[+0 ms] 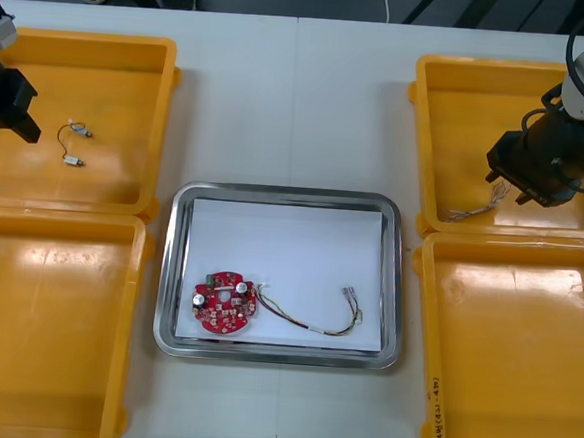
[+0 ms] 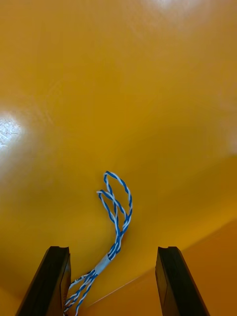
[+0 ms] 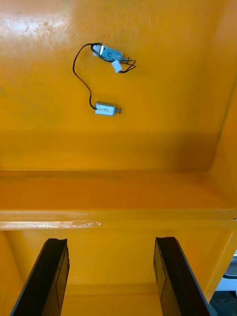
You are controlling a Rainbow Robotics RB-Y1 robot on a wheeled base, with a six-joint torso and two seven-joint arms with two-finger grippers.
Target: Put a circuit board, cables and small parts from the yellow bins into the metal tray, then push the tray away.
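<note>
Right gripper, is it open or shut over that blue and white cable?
Open. On the right gripper the fingers stand apart, and the blue and white cable lies loose between them in the yellow bin.

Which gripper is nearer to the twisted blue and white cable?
Right. The right gripper hangs open over the cable in the far right bin; the left gripper is over the far left bin.

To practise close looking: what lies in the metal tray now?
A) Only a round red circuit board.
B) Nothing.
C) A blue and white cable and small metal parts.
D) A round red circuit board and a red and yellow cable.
D: in the front view the metal tray holds the red circuit board and the red and yellow cable; the blue and white cable lies in a yellow bin.
</note>
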